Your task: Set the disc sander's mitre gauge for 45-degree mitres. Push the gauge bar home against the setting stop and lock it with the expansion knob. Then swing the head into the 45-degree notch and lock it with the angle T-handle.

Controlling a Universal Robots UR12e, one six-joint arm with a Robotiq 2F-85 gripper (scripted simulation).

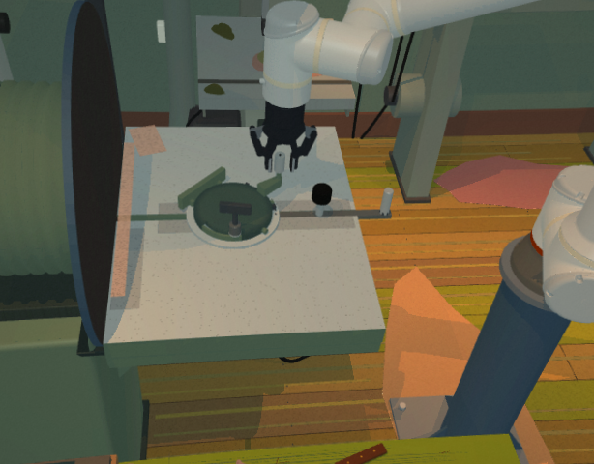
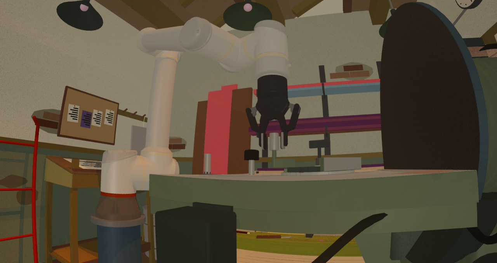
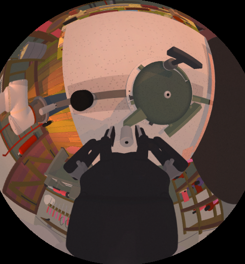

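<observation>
My gripper [image 1: 280,162] [image 2: 274,140] [image 3: 125,134] stands open around the grey upright handle [image 1: 279,161] [image 3: 126,138] at the end of the mitre head's short green arm, holding nothing. The green fence [image 1: 202,188] lies angled beside the round green mitre head [image 1: 233,211] [image 3: 162,94]. The black T-handle [image 1: 235,209] [image 3: 184,57] stands on the head. The gauge bar [image 1: 332,214] runs toward the table's right edge, carrying the black expansion knob [image 1: 322,194] [image 3: 81,99] and ending at a grey post [image 1: 387,201].
The large dark sanding disc [image 1: 92,165] [image 2: 429,91] stands upright along the table's left edge, close to the fence's far end. The speckled table [image 1: 242,279] is open in front of the gauge. The robot's base column [image 1: 502,349] stands on the floor to the right.
</observation>
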